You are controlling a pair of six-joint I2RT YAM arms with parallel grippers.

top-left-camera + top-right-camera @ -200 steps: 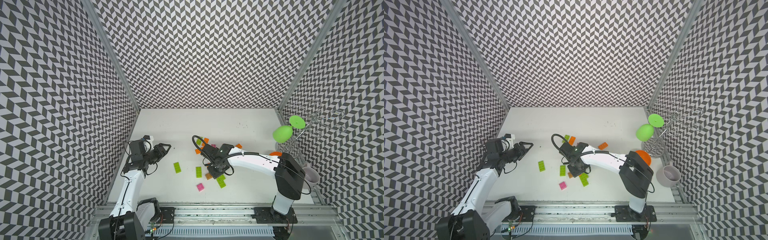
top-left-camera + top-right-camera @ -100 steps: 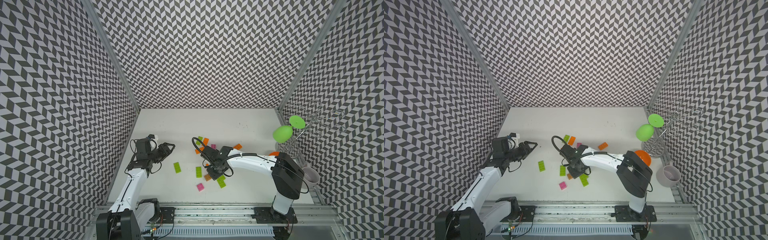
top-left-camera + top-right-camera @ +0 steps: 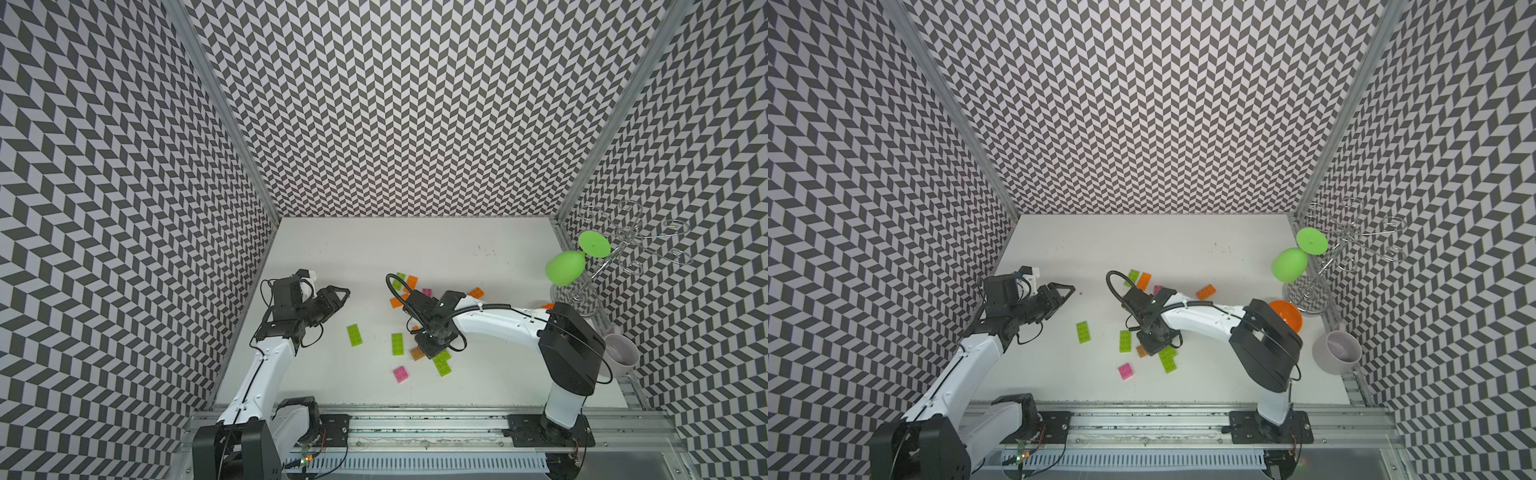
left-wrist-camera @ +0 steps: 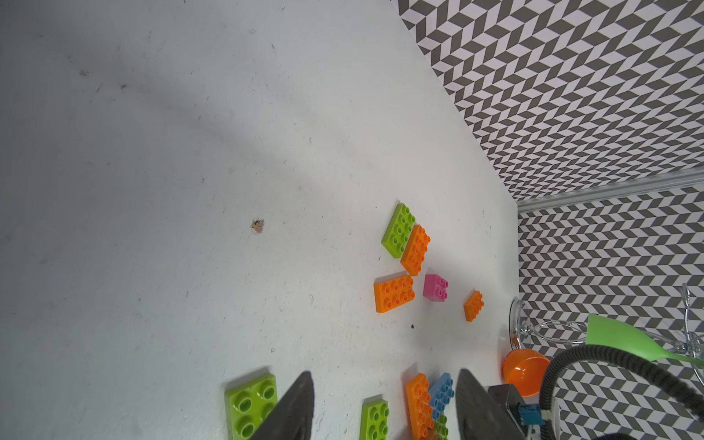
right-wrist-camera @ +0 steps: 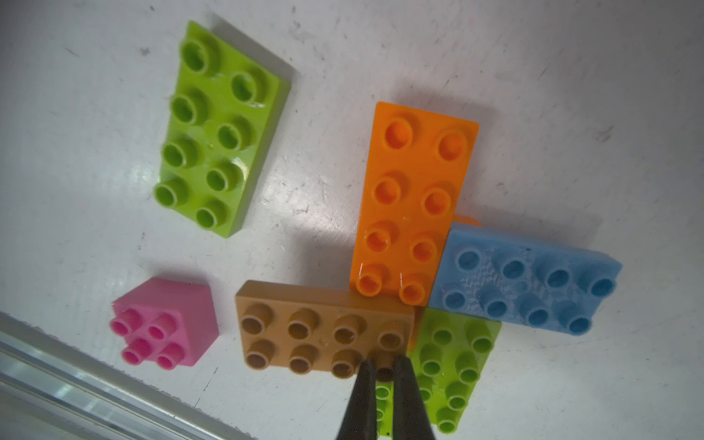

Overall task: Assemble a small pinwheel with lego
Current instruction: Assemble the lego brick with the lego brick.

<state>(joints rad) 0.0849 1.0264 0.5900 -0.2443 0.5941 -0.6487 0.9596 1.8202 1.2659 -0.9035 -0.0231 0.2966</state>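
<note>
Over the last second the left claw (image 3: 340, 294) had eased toward the middle of the desk (image 3: 415, 249), released and empty. The right claw (image 5: 384, 366) barely shifted and stayed clenched, its tips down at the end stud of the brown brick (image 5: 324, 331). That brick lay with the orange brick (image 5: 411, 198), blue brick (image 5: 525, 282) and lime green brick (image 5: 457, 362) as 4 pinwheel blades. The brown blade was probably being pressed home, with a pink square (image 5: 167, 324) just beside it.
</note>
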